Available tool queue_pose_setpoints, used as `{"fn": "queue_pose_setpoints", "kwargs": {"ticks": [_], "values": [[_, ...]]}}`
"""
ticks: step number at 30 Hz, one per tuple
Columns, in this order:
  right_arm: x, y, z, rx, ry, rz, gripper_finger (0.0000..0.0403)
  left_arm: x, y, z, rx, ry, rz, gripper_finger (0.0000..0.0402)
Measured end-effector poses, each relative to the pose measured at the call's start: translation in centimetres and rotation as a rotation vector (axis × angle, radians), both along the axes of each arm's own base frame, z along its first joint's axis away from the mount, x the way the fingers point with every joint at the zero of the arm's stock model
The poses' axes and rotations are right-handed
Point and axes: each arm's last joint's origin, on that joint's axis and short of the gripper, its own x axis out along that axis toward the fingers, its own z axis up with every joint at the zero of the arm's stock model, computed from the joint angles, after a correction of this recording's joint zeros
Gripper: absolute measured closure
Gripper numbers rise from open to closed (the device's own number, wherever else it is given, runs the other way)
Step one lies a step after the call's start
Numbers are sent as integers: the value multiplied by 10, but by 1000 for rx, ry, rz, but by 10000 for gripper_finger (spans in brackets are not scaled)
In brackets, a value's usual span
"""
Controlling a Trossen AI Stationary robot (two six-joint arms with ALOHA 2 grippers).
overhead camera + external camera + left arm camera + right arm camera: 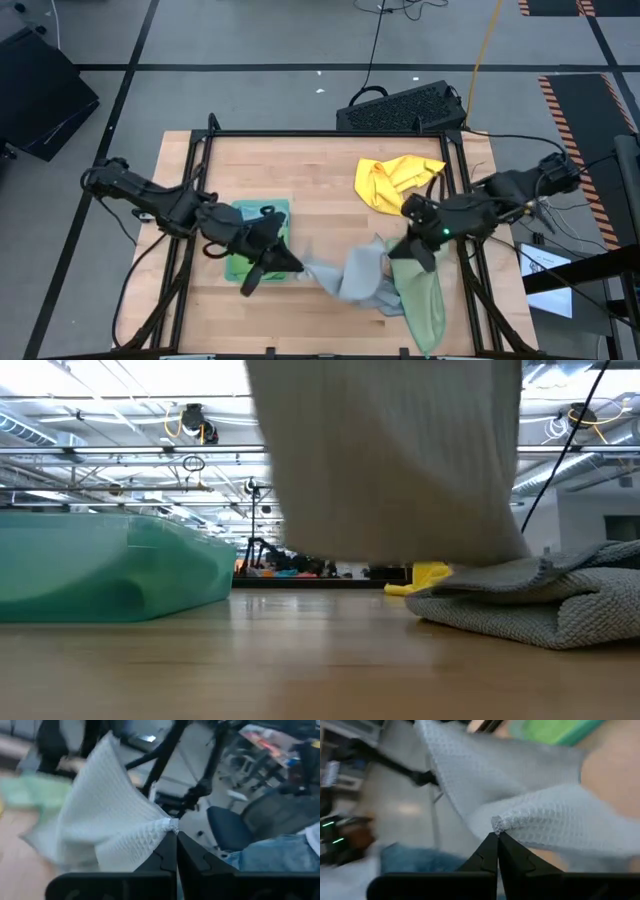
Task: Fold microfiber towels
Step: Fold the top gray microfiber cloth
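A pale grey waffle-weave microfiber towel [350,275] hangs between my two grippers over the near middle of the table, and fills the upper low view [390,460]. My left gripper [292,264] is shut on one corner, my right gripper [402,250] on another. A folded teal and green stack [255,240] lies flat under my left arm. A crumpled yellow towel [395,180] lies at the far right. A pale sage green towel [425,300] lies at the near right edge. My left gripper pinches one corner of the grey towel [171,826] between its two fingertips [167,851], only at their free ends. The fingers slant down toward the table's right. The cloth fans out and hangs below the corner. My right gripper pinches another corner of the grey towel [497,824] between its two fingertips [490,851], only at their free ends. The fingers slant down toward the table's left. The cloth spreads away from the bunched corner and hangs; whether its lower edge touches the table I cannot tell.
A heap of grey cloth [540,605] lies on the table at the right of the low view. A bulky black object [400,108] sits beyond the far edge. Black frame rails [455,180] run along the table's sides. Bare wood [300,170] shows at the far middle.
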Motion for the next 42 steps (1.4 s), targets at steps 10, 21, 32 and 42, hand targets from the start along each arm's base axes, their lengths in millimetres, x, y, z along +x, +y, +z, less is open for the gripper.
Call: {"fn": "queue_pose_setpoints", "kwargs": {"ticks": [10,21,32,42], "values": [[-8,16,24,50,164,42,403,14,52,-12,267,70,262,399],[-10,-21,10,-377,229,-179,403,23,116,-53,234,211,392,395],[8,-52,-6,-649,224,-170,403,26,120,-74,165,254,459,397],[13,-70,-6,-663,216,-148,403,36,112,-88,85,285,484,295]]}}
